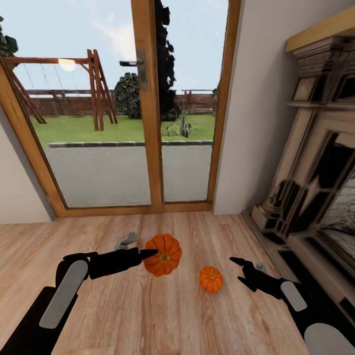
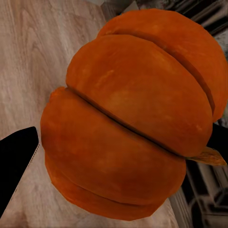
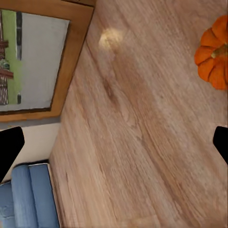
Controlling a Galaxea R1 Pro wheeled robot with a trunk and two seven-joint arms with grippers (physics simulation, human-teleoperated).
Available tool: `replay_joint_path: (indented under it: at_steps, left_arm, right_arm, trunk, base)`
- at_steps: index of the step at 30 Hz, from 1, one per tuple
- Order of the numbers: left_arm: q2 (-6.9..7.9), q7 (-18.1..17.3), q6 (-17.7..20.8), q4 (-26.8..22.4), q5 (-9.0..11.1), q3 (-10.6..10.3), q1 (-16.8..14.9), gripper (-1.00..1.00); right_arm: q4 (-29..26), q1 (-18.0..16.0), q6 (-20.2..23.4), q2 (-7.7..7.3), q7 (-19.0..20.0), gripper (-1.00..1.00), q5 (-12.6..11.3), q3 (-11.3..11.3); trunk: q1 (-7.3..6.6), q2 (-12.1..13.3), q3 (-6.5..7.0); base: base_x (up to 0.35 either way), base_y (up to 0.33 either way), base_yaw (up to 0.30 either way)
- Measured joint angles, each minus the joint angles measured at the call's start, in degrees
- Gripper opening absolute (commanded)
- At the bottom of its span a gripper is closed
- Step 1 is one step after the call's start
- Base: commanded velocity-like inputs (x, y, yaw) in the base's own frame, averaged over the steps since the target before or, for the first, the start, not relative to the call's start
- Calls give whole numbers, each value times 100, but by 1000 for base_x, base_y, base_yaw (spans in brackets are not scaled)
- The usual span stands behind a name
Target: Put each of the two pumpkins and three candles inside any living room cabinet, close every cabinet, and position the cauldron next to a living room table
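Both arms reach forward from the lower edge of the head view, over the light wood plank floor (image 1: 148,315). On the left, the left claw (image 1: 148,255) is at the larger pumpkin (image 1: 163,254), one dark fingertip touching its near flank. The left wrist view shows that pumpkin (image 2: 133,123) pressed up close, its ribs wide across the frame, with a black finger (image 2: 16,161) just beside one flank and a dark sliver at the opposite edge; the claw appears clenched on the pumpkin, though the far finger is mostly hidden. Whether the pumpkin rests on the floor or is lifted, I cannot tell.

On the right, the right claw (image 1: 240,268) hangs released, fingers spread, with nothing between them. The smaller pumpkin (image 1: 211,279) sits on the floor just beside it, between the two claws. From the right wrist view that pumpkin (image 3: 214,57) appears at the frame edge, well apart from the finger tips, and a corner of the blue sofa (image 3: 28,199) shows.

Farther off stand the wood-framed glass door (image 1: 148,108) and, at the right, the dark fireplace (image 1: 315,187).
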Motion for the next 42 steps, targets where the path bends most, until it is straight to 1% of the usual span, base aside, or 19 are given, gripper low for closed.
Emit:
replay_joint_path:
  at_steps: [2, 4, 6, 8, 12, 15, 18, 22, 24, 25, 26, 27, 28, 30, 31, 33, 35, 37, 42]
  left_arm:
    - [0, -1, 0, 0, -3, 0, 0, -100]
    - [0, -2, 0, 0, -14, 0, 0, -100]
    - [0, -2, 0, 0, -13, 0, 0, -100]
    - [0, -2, 1, 0, -24, 0, -3, -100]
    - [0, -2, 1, -2, -35, 0, -1, -100]
    - [0, -2, 1, -5, -40, 0, 0, -100]
    - [0, -5, 1, -9, -49, 5, 0, -100]
    - [1, -64, 0, -13, -58, 8, 0, -100]
    - [0, -200, 0, -21, 74, 3, 0, -100]
    - [0, -323, 0, -23, 41, 2, 0, -100]
    - [0, -395, 1, -24, 71, 1, 0, -100]
    - [4, -544, 1, -27, 49, 0, 0, -100]
    - [4, -619, 2, -30, 92, -1, 0, -100]
    - [8, -888, 2, -34, 44, 1, 0, -100]
    - [8, -944, 4, -38, 104, -1, 1, -100]
    - [9, -992, 0, -40, 17, -5, 1, -100]
    - [9, -1028, 4, -43, 56, -7, 6, -100]
    - [9, -1040, 2, -44, 42, -8, 8, -100]
    - [9, -1050, 2, -45, 42, -10, 9, -100]
  right_arm:
    - [61, -4, 1, 1, -161, 100, -8, -96]
    - [188, -6, 1, 1, -260, 100, -7, -338]
    - [244, -6, 1, -2, -308, 100, -5, -447]
    - [269, -7, 2, 0, -387, 100, 0, -503]
    - [295, -7, -19, 17, -735, 100, -20, -621]
    - [304, -7, -13, 19, -803, 100, -25, -765]
    - [390, -7, -9, 13, -832, 100, -19, -829]
    - [571, -7, -5, -1, -844, 100, -30, -855]
    - [607, -7, -4, -3, -846, 100, -34, -860]
    - [620, -7, -6, -4, -847, 100, -35, -862]
    - [625, -7, -7, -4, -846, 100, -36, -862]
    - [632, -7, -9, -5, -844, 100, -36, -863]
    - [634, -7, -9, -5, -843, 100, -37, -864]
    - [641, -7, -11, -9, -846, 100, -39, -865]
    - [644, -7, -8, -11, -850, 100, -36, -864]
    - [648, -7, -6, -14, -859, 100, -36, -865]
    - [652, -7, -5, -31, -868, 100, -35, -865]
    - [663, -7, -5, -59, -872, 100, -35, -869]
    - [684, -5, -3, -88, -875, 100, -29, -1001]
  trunk:
    - [0, 0, 0]
    - [0, 0, 0]
    - [0, 0, 0]
    - [0, 0, 0]
    - [0, 0, 0]
    - [0, 0, 0]
    - [0, 0, 0]
    - [2, 0, 0]
    - [2, 0, 0]
    - [2, 0, 0]
    - [2, 0, 0]
    - [2, 0, 0]
    - [2, 0, 0]
    - [3, 0, 0]
    - [5, -1, -22]
    - [11, -3, -66]
    - [16, -6, -110]
    - [21, -9, -155]
    - [34, -16, -266]
  base:
    - [252, 169, 0]
    - [256, 183, 0]
    - [243, 208, 0]
    - [231, 226, 0]
    - [224, 239, 0]
    - [220, 244, 0]
    - [223, 244, 0]
    - [125, 129, 0]
    - [41, 42, 0]
    - [26, 26, 0]
    - [16, 17, 0]
    - [13, 13, 0]
    - [8, 9, 0]
    - [4, 4, 0]
    - [2, 2, 0]
    - [1, 1, 0]
    - [0, 0, 0]
    - [0, 0, 0]
    - [0, 0, 0]
